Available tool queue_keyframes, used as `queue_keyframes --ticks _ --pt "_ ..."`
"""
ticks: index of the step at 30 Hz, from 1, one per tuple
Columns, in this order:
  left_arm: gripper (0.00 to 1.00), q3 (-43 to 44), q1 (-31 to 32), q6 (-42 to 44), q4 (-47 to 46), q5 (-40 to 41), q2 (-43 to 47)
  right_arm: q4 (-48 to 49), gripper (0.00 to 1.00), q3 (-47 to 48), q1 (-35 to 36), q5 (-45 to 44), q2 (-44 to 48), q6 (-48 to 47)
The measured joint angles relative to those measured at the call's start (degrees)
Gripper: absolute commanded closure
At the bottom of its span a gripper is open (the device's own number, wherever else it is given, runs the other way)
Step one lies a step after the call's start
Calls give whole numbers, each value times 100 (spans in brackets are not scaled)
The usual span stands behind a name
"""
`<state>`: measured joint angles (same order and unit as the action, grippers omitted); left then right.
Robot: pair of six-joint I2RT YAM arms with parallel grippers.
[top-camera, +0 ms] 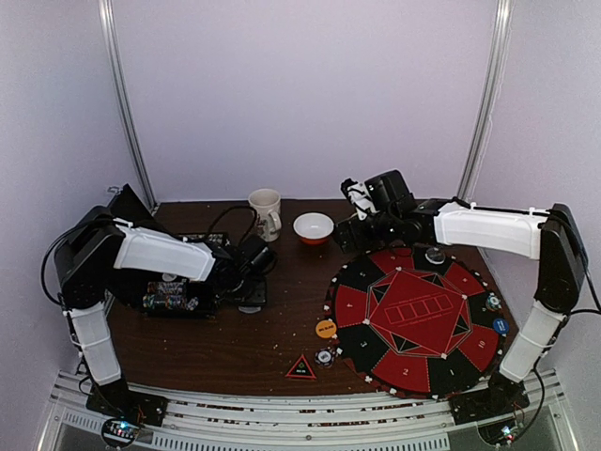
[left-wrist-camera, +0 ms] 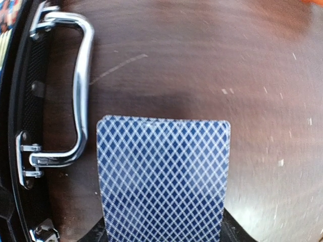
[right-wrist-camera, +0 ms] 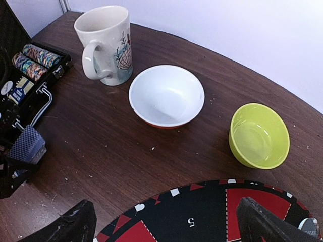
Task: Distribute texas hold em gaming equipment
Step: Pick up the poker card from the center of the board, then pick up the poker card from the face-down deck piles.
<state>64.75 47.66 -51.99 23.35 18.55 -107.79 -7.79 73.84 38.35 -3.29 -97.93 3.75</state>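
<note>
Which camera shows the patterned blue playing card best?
The left wrist view: the playing card fills the lower frame, its diamond-patterned back sharp. The right wrist view shows it small at its left edge; from the top view I cannot pick it out.

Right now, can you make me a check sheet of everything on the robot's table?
Surface: dark wooden table with pale specks scattered on it; round red-and-black game mat on the right.
Job's things: playing card in the left hand; chip case beside it; orange disc and triangular marker next to the mat.
Clutter: mug, white bowl, green bowl.
Hands: left hand shut on the card; right hand open above the mat's edge.
Cables: black cable looping by the mug.
Surroundings: plain pale walls, metal post.
</note>
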Motion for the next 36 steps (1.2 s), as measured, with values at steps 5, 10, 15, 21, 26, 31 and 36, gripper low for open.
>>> queue_keyframes --ticks 5,10,15,21,26,31,36 --pt "47 -42 127 1019 129 -179 144 24 0 0 -393 531 293 208" --pt "48 186 612 2277 522 -313 345 -87 0 85 -518 1305 492 225" --pt "49 540 949 3414 879 -629 693 -238 0 284 -511 2393 507 291" --pt "51 695 962 4457 1172 -1257 1497 -168 3 192 -758 3696 632 699" --pt "51 850 984 4988 1207 -1491 1888 -11 6 -20 -778 4439 640 1029" --pt "52 984 1021 5344 1263 -1504 1982 22 5 -7 -387 4962 328 1141" --pt "52 1008 1021 5528 1320 -1451 1982 22 5 28 -15 5287 -13 1143"
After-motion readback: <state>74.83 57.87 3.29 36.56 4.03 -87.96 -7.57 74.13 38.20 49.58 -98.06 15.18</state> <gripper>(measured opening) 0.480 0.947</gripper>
